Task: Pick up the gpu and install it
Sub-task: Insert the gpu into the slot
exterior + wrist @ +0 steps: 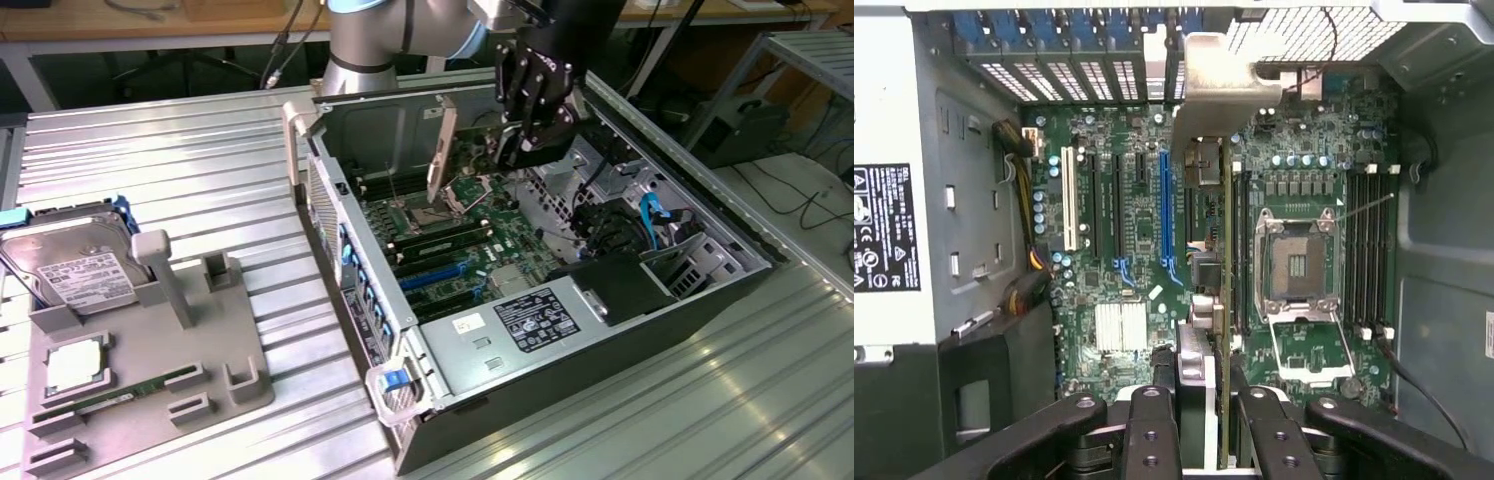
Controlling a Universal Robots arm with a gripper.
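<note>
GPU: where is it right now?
In the wrist view the gpu stands edge-on in the gripper, over the motherboard, between the CPU socket and the blue expansion slot.

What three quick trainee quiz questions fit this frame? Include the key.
1. True or false: the jaws are shut on the gpu.
2. Where is the hard drive? A) in a drive bay B) on the grey fixture beside the PC case C) in the jaws
3. Fill in: the gpu hangs edge-on over the ___.
Key: 1 true; 2 B; 3 motherboard.
</note>
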